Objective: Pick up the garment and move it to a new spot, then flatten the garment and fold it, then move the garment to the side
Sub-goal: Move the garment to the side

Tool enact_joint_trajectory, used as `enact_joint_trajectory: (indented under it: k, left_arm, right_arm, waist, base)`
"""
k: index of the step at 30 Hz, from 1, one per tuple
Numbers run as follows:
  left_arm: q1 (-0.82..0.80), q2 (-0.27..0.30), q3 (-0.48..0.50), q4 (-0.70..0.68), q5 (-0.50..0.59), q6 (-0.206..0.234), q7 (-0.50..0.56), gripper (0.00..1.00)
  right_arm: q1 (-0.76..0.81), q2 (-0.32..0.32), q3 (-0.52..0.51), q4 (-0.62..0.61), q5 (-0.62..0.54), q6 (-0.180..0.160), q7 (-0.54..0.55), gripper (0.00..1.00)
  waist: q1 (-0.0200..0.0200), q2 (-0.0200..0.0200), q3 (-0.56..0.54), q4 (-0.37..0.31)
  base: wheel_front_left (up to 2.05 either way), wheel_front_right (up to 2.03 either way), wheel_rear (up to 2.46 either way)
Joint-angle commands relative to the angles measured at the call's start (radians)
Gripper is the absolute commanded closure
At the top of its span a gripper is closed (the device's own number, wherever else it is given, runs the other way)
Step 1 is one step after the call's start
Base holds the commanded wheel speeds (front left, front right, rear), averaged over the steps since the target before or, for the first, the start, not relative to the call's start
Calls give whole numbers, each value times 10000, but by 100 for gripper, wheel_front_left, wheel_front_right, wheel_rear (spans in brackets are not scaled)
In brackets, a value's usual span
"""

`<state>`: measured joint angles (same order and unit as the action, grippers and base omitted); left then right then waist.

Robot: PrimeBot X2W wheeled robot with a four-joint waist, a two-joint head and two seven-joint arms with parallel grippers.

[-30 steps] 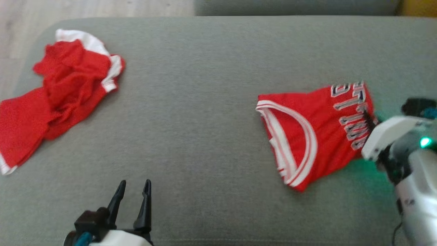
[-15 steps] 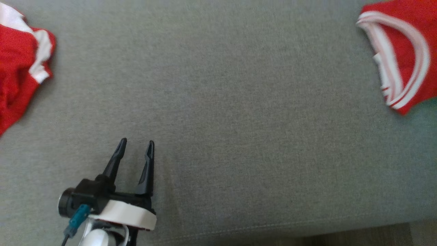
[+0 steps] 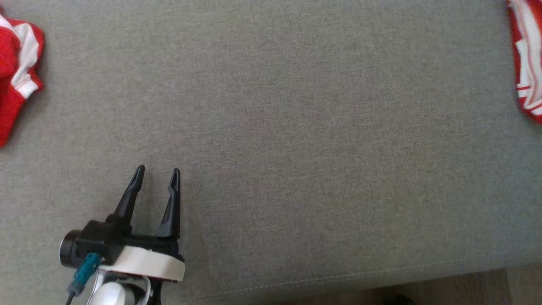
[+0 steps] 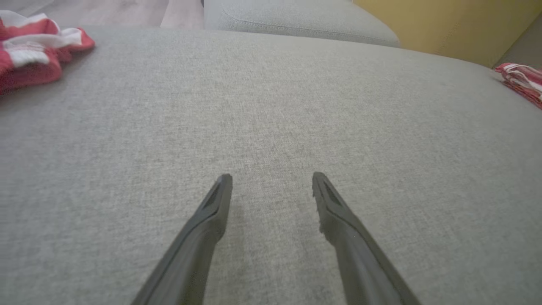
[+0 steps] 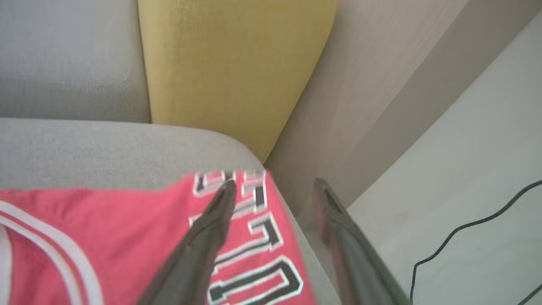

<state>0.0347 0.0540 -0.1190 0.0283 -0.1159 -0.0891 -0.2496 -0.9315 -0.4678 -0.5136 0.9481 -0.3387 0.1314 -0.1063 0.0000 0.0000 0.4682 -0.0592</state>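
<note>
The garment, a folded red jersey (image 5: 127, 237) with white trim and black-and-white lettering, lies flat at the right end of the grey cushion (image 5: 84, 148). My right gripper (image 5: 275, 184) is open just above the jersey's lettered edge, one finger (image 5: 207, 237) over the cloth and the other past the cushion's side. In the head view only a strip of the jersey (image 3: 527, 63) shows at the right edge, and in the left wrist view it (image 4: 521, 80) lies far right. My left gripper (image 3: 156, 171) (image 4: 273, 178) hangs open over bare cushion, holding nothing.
A second red and white garment (image 3: 17, 76) (image 4: 34, 46) lies crumpled at the cushion's far left. A yellow cushion (image 5: 228, 63) stands behind the right end. Beside it are floor and a white surface with a black cable (image 5: 465, 228). The cushion's front edge (image 3: 338, 279) is near.
The head camera has tilted down and both garments have slid to the picture's edges. My right gripper, shut at the jersey's edge a second ago, now has its fingers apart.
</note>
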Motion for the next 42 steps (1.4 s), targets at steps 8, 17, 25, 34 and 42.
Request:
enact_joint_trajectory:
  k: [8,17,25,34,42]
  left_arm:
    - [9,-33,24,-90,-594,277,-122,0]
    - [452,-36,-161,256,-1237,711,-122,0]
    - [1137,-36,117,529,-1305,756,-122,0]
    - [1263,-37,427,968,-1052,506,-122,0]
    - [1090,-37,498,1161,-944,413,-122,0]
  right_arm:
    - [869,1157,-26,-1376,-518,-7,-1457,0]
    - [3801,2811,1829,-4438,1018,-7,-1550,0]
    - [7731,3939,3252,-6694,2317,-7,-1509,0]
    - [10092,4168,4423,-6835,3221,-7,-1548,0]
    - [10514,4173,4651,-7041,3859,-7,-1552,0]
  waist:
    - [0,0,-1344,366]
    - [0,0,-3061,641]
    - [0,0,-4314,985]
    - [0,0,-4926,1312]
    - [0,0,-4976,1268]
  base:
    - [0,0,0]
    - [0,0,0]
    - [0,0,0]
    - [0,0,0]
    - [0,0,0]
